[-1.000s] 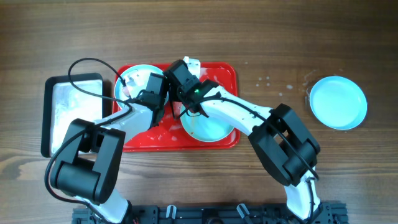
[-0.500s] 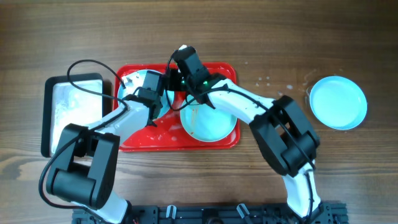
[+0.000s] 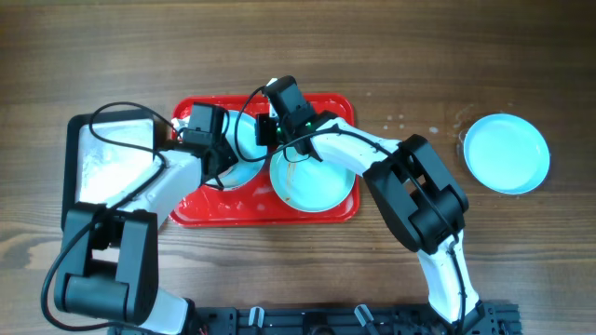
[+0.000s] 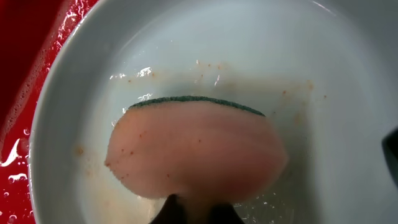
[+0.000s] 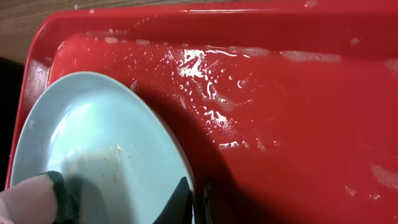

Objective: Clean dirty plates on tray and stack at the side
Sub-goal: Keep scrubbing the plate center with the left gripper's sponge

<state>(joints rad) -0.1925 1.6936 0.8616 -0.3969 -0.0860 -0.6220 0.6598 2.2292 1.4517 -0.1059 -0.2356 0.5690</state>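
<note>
No legible text or markings

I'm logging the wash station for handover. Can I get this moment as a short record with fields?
left gripper: shut on peach sponge with green scrub face, inside a pale turquoise round plate with brownish specks
right gripper: shut on that plate's rim
tray: red rectangular plastic tray, wet, holds two plates
second plate: on tray, beside the first
third plate: on wooden table, off tray
</note>
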